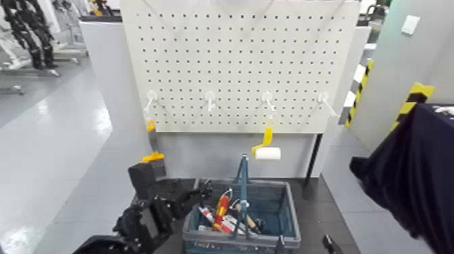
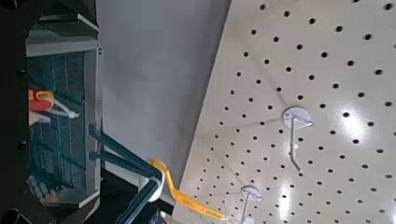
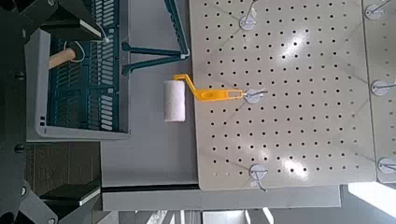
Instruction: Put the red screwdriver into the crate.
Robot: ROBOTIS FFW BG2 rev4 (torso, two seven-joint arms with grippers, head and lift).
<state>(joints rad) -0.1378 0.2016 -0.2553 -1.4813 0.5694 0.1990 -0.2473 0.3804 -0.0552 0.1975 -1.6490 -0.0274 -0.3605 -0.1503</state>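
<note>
Pale pegboard (image 1: pixel 236 64), grey floor (image 1: pixel 47 142), apparently tiled.

Paint roller (image 1: pixel 268 153) and scraper (image 1: pixel 154 145) hang behind the crate (image 1: pixel 288 202).

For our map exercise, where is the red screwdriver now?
In the head view, the red screwdriver is inside the crate, in its left part, left of the arched handle.

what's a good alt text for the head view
A red-handled screwdriver lies among tools in a blue-grey plastic basket, the robot's left claw just above its left side. Behind, a yellow-handled paint roller and a yellow-handled scraper hang from a pegboard.
</note>
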